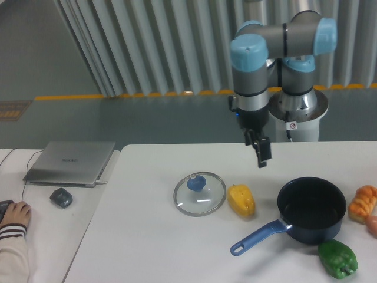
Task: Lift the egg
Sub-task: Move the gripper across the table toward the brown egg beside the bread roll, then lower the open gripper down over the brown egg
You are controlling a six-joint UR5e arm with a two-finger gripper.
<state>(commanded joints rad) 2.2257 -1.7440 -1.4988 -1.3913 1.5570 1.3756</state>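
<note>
The egg (373, 224) sits at the far right edge of the bench (147, 247), cut off by the frame so only a pinkish sliver shows. It lies just below and touching or nearly touching the ridged orange bread item (363, 202), with the dark saucepan (311, 209) just to its left and the green pepper (338, 258) near it toward the front.

The hand (263, 154) hangs well apart from the egg, high above the bench between the yellow pepper (241, 200) and the saucepan. Its fingers look close together, nothing between them, but from this side view I cannot tell the true gap.

The step in hand looks like the approach. Doing it well means crossing over at height, above the saucepan rim, then dropping straight down on the egg with the fingers spread first. Closing across the egg's short axis should help, since a smooth oval can squirt out. A gentle close is safer.

Tight spot: bread item on one side, pan wall on the other, green pepper in front, so finger clearance is slim. The bench edge there is out of frame, so I cannot judge how close the egg is to it. A nudge could roll it.

Open room lies left: glass lid (199, 193) mid-bench, bare bench in front. A laptop (72, 163), mouse (61, 197) and a person's hand (15, 215) are far left, out of the path.
</note>
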